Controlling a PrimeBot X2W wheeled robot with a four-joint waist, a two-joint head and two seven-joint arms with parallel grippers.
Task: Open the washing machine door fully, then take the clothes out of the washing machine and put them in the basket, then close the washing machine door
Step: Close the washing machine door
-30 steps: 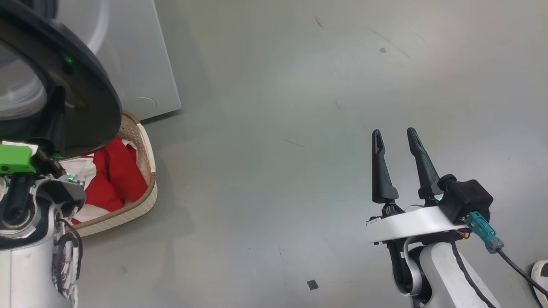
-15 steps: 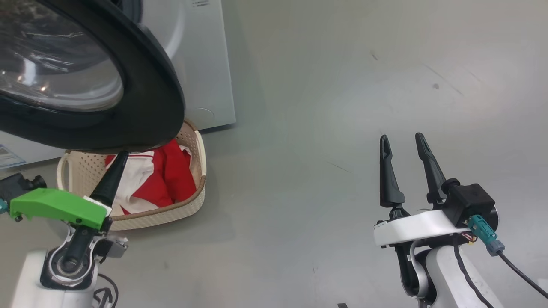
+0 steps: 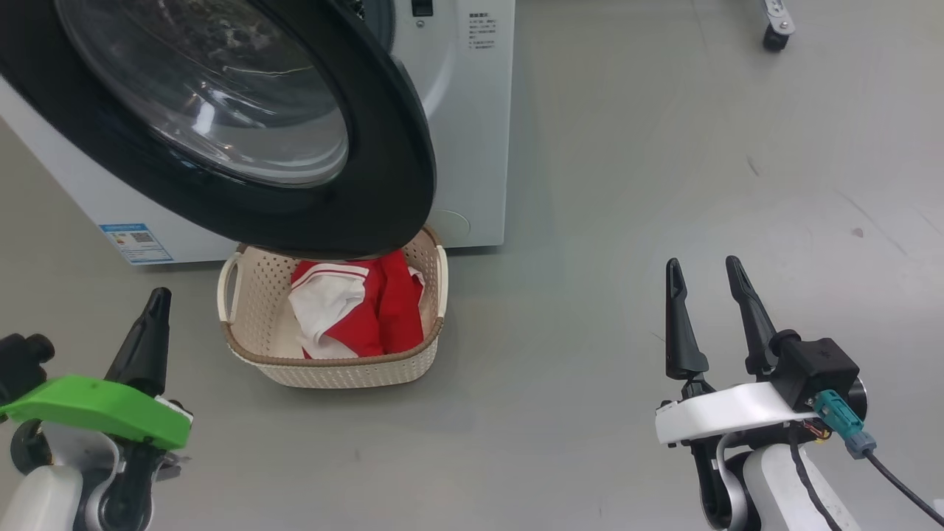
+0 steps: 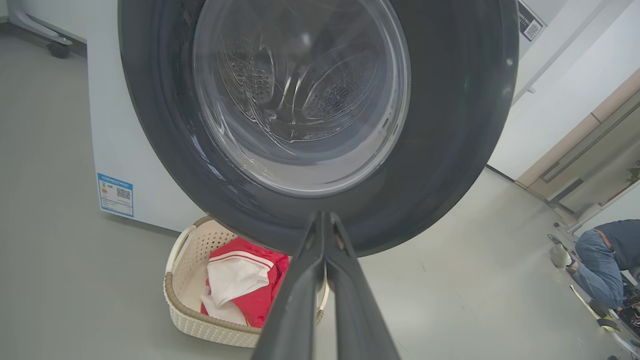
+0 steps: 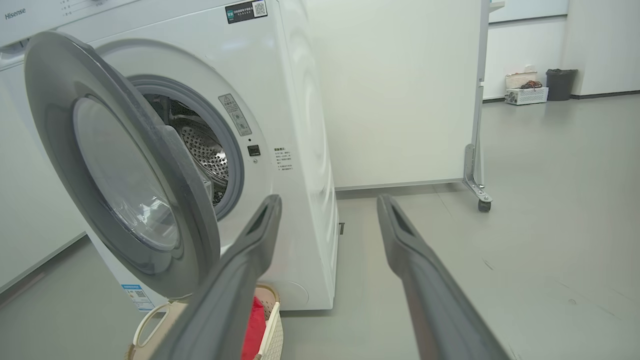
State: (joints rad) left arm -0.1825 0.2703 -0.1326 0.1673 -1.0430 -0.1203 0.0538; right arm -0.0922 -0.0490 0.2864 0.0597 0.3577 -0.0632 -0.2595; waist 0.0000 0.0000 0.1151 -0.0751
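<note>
From my head, a blue label (image 3: 136, 242), too small to read, sits low on the white washing machine (image 3: 472, 110); the black-rimmed washing machine door (image 3: 391, 162) hangs ajar above the cream basket (image 3: 346, 372) of red and white clothes (image 3: 383, 310), my left gripper (image 3: 158, 296) closed on nothing, my right gripper (image 3: 702, 263) spread and empty. My left wrist looks past touching fingers (image 4: 300, 290) at the door's clear glass bowl. My right wrist reads "Hisense" (image 5: 15, 14) on the top panel, steel drum (image 5: 200, 145) showing behind the door.

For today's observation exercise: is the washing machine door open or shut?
Open. The door stands angled away from the washer, and the steel drum shows through the gap behind it.
</note>
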